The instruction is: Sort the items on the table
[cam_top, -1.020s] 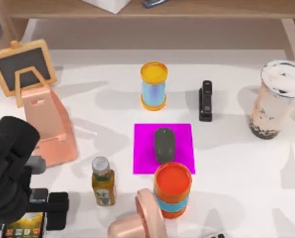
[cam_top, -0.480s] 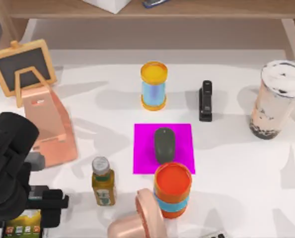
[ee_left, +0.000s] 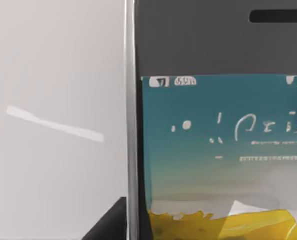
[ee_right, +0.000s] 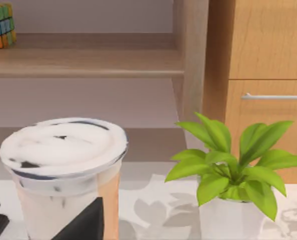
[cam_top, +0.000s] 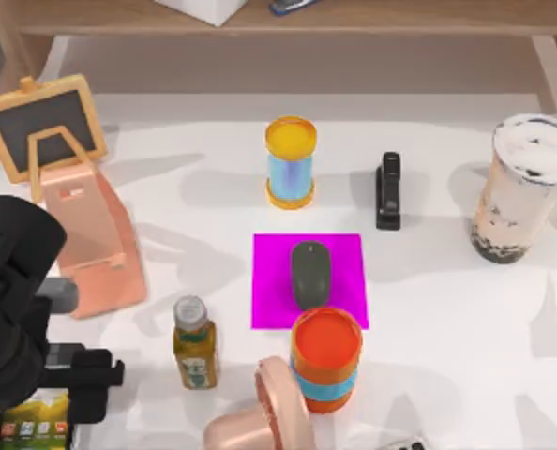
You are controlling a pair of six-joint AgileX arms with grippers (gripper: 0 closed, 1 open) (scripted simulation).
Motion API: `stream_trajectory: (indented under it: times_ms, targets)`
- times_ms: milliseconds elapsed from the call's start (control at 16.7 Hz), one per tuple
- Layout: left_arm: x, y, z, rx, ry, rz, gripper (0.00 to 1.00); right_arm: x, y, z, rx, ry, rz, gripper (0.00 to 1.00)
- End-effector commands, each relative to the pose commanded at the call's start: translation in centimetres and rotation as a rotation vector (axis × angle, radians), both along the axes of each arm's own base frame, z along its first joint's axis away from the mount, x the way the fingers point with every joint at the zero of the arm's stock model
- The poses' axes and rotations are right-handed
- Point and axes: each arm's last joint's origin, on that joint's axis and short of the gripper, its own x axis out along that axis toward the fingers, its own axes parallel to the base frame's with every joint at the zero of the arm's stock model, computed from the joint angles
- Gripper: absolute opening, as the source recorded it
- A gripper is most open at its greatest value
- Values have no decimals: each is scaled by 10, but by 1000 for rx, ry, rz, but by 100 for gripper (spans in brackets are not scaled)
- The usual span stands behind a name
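Observation:
The dark grey mouse [cam_top: 309,274] lies on a magenta mat [cam_top: 269,302] in the middle of the white table [cam_top: 447,356]. At the far right stands the milk tea cup [cam_top: 527,187], upright, and it looms close in the right wrist view [ee_right: 63,170]. My left gripper [cam_top: 58,392] is at the front left corner, shut on the smartphone [cam_top: 33,422], whose colourful screen faces up. In the left wrist view the smartphone [ee_left: 218,150] is very near. A dark finger [ee_right: 83,222] of the right gripper shows beside the cup.
A peach phone stand [cam_top: 96,244] and a small chalkboard [cam_top: 39,127] stand at the left. A yellow-blue can [cam_top: 290,161], black stapler [cam_top: 388,190], orange can [cam_top: 325,358], small bottle [cam_top: 194,342] and a peach-coloured object [cam_top: 260,417] surround the mat. A potted plant [ee_right: 228,170] stands by the cup.
My left arm has shifted left and away from the front edge, carrying the smartphone with it. Nothing else has moved.

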Motion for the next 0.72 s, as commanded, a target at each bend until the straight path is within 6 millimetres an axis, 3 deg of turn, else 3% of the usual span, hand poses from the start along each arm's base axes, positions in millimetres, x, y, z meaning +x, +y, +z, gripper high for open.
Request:
stream_trajectory:
  times_ms: [360,720]
  targets:
    - [-11,-13,19,46,-142,-84,0,0,0,0,0,0,0,100]
    - [-23,-39,50,153,-548,-125,0,0,0,0,0,0,0,100]
